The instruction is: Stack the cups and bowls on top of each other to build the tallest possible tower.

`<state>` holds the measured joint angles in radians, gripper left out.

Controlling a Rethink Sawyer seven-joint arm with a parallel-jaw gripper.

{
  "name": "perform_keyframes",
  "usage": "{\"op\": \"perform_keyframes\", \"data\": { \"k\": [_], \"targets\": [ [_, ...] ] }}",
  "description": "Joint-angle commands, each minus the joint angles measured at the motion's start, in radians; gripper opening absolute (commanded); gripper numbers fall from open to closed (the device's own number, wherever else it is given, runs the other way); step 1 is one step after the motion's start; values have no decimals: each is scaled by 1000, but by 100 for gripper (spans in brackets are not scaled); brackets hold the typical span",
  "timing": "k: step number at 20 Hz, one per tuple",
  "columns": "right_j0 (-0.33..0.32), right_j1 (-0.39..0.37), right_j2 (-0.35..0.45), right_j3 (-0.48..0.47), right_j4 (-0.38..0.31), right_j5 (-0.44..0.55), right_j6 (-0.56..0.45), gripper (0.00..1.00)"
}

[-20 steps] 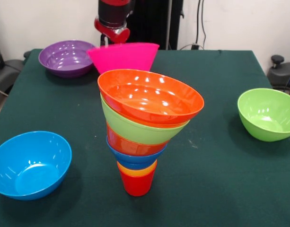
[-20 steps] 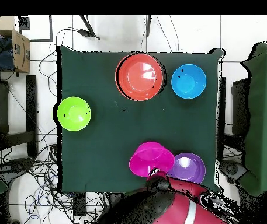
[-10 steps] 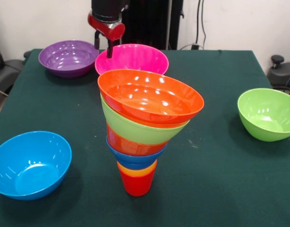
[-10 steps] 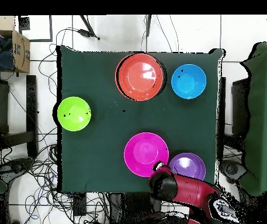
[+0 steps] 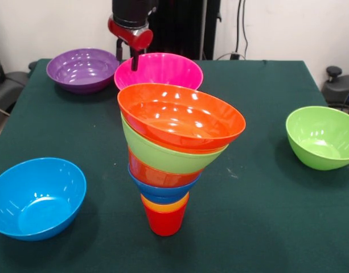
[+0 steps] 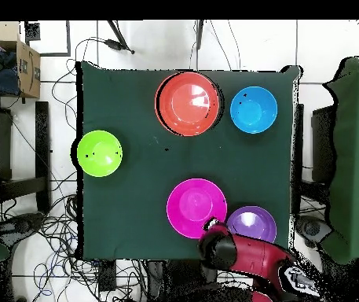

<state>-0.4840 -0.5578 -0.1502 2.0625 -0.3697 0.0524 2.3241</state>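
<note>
The tower (image 5: 177, 148) stands mid-table: a red cup (image 5: 164, 222) lowest, an orange cup's rim (image 5: 164, 204), then a small blue bowl (image 5: 161, 191), a small orange-red bowl (image 5: 154, 174), a lime green bowl (image 5: 163, 154) and a large orange-red bowl (image 5: 181, 116) tilted on top. From overhead the tower (image 6: 187, 104) shows only that top bowl. A large pink bowl (image 5: 161, 69) rests flat on the table behind it. My gripper (image 5: 126, 60) hovers open just over the pink bowl's rim, fingers apart, holding nothing.
A purple bowl (image 5: 81, 68) sits beside the pink bowl (image 6: 196, 208). A light blue bowl (image 5: 36, 196) lies near one front corner. A second lime green bowl (image 5: 322, 136) sits alone at the opposite side. The green cloth table (image 5: 265, 199) ends close behind the purple bowl.
The pink bowl, a second ago tilted and lifted in my gripper, now lies flat on the table. The gripper has let go and risen slightly at its rim.
</note>
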Motion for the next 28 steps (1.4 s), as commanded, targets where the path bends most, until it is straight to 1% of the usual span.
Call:
{"op": "perform_keyframes", "data": {
  "k": [1,2,7,9,14,17,24,25,28],
  "targets": [
    [14,71,141,-52,54,26,84,100],
    [16,76,141,-49,61,32,89,100],
    [79,93,67,-45,97,58,125,100],
    [77,97,67,-40,102,54,122,100],
    [67,140,74,-38,91,-32,122,100],
    [78,159,60,-46,75,-89,124,100],
    [53,168,63,-50,43,-134,100,100],
    [51,170,62,-51,39,-142,98,0],
    [47,175,61,-57,33,-152,88,0]
  ]
}}
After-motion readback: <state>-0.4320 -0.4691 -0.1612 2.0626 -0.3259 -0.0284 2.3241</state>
